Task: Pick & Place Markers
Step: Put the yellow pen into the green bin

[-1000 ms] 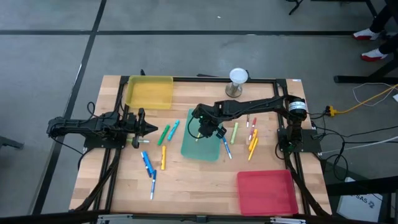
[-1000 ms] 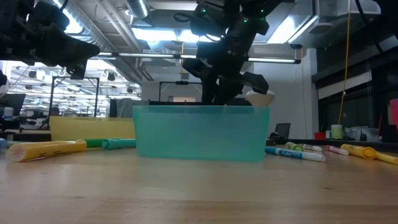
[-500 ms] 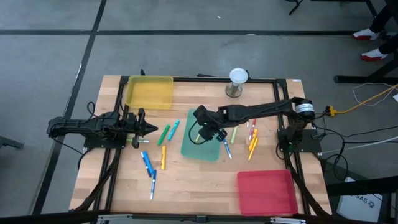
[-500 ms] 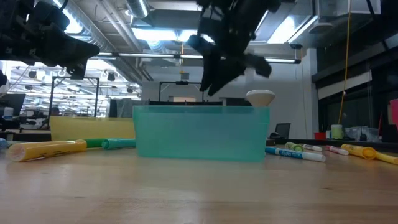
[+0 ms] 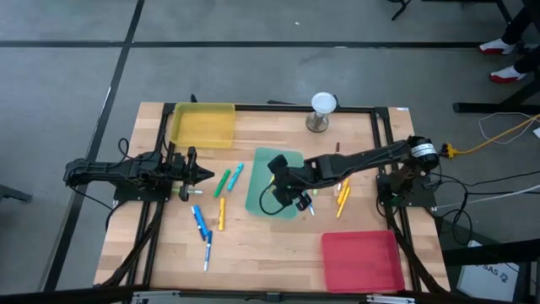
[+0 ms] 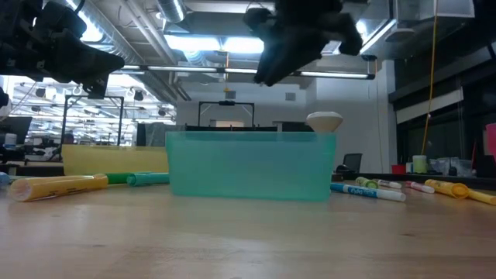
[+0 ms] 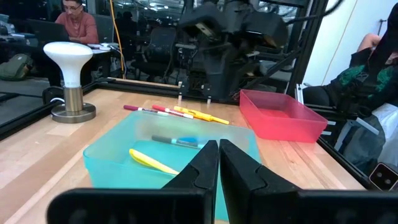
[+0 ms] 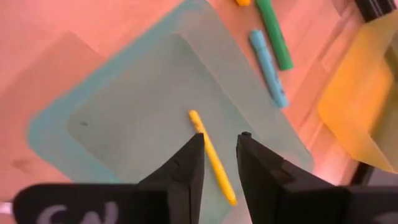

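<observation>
A yellow marker (image 8: pixel 211 155) lies flat on the floor of the teal tray (image 5: pixel 263 173). My right gripper (image 8: pixel 221 138) hangs open above the tray's near right part (image 5: pixel 291 196), fingers slanting down, nothing between them. More markers lie on the wood: a green one (image 5: pixel 222 182) and a teal one (image 5: pixel 235 175) left of the tray, blue ones (image 5: pixel 199 221) nearer, several (image 5: pixel 342 192) to the right. My left gripper (image 7: pixel 218 149) is shut and level at the table's left (image 5: pixel 201 173), pointing at the tray.
A yellow tray (image 5: pixel 202 124) stands at the far left and a red tray (image 5: pixel 361 260) at the near right. A white-topped stand (image 5: pixel 323 108) is at the far edge. Bare wood lies between the teal tray and the near edge.
My right gripper has risen out of the teal tray and gone toward the table's near edge and a little right, rolling as it went. Its fingers keep the same gap. The yellow marker stays in the tray.
</observation>
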